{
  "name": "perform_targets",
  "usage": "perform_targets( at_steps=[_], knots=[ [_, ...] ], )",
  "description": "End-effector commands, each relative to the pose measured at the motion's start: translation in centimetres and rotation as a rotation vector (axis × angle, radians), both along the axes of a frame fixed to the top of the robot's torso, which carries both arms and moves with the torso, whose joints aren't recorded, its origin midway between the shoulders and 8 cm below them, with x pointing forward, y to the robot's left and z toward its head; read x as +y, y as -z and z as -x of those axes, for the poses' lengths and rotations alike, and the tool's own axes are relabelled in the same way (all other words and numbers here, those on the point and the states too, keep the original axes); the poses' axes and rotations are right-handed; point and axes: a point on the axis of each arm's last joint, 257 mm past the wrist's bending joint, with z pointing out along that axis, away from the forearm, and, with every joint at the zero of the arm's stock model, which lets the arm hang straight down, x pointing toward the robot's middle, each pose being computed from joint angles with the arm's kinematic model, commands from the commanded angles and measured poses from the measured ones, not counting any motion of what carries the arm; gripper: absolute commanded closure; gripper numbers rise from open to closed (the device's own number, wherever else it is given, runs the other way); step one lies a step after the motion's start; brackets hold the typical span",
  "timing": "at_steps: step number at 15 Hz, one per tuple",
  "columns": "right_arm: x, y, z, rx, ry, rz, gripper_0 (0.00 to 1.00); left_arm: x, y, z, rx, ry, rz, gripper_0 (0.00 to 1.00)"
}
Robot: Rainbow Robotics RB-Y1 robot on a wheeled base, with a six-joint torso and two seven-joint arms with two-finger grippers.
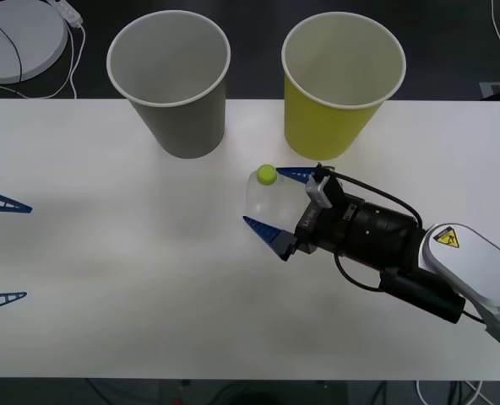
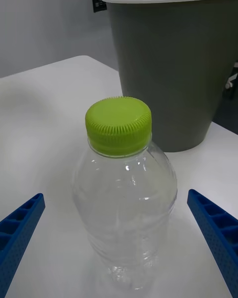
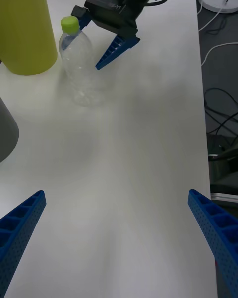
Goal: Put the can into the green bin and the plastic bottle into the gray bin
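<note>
The plastic bottle [image 1: 265,201] stands upright on the white table [image 1: 132,253], in front of the gap between the two bins and nearer the green bin [image 1: 339,84]. Its lime cap [image 1: 267,174] is screwed on and its clear ribbed body looks empty. My right gripper [image 1: 276,202] lies low over the table, reaching in from the right, with its blue fingers [image 1: 265,230] spread wide — one on each side of the bottle, neither of them touching it. From my right wrist the bottle [image 2: 124,198] sits squarely between my two fingers [image 2: 215,228], and the gray bin [image 2: 173,64] rises just behind it.

The gray bin [image 1: 174,84] and the green bin both stand upright at the far edge of the table, side by side and apart from each other, gray on my left, green on my right.

My left gripper [image 1: 1,249] waits at the left edge of the table, well away from the bottle, fingers [image 3: 20,228] wide apart and holding nothing — from that wrist I see the bottle [image 3: 79,64] beside the green bin [image 3: 27,30], with my right gripper [image 3: 94,42] around it
</note>
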Motion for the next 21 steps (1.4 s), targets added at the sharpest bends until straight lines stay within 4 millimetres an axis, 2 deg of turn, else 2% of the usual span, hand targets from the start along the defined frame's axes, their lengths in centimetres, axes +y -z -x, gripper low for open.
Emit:
perform_targets(
  at_steps=[1,4,10,18,19,20,21],
  knots=[
    [1.0,-0.2,-0.2,-0.010,0.002,-0.002,0.00,0.0,0.0,0.0,0.000,0.000,0.000,0.00],
    [1.9,-0.3,-0.2,-0.011,0.001,-0.008,0.00,0.0,0.0,0.0,0.000,0.000,0.000,0.00],
    [2.7,0.6,-2.3,-0.007,0.015,0.006,0.00,0.0,0.0,0.0,0.000,0.000,0.000,0.00],
    [2.4,0.7,-2.3,-0.003,0.016,0.009,0.00,0.0,0.0,0.0,0.000,0.000,0.000,0.00],
    [2.5,0.7,-2.3,-0.005,0.014,0.011,0.14,0.0,0.0,0.0,0.000,0.000,0.000,0.00],
    [2.5,0.7,-2.2,0.006,0.014,0.003,1.00,0.0,0.0,0.0,0.000,0.000,0.000,0.00],
    [2.5,0.7,-2.1,0.007,0.009,0.003,1.00,0.0,0.0,0.0,0.000,0.000,0.000,0.00]
  ],
)
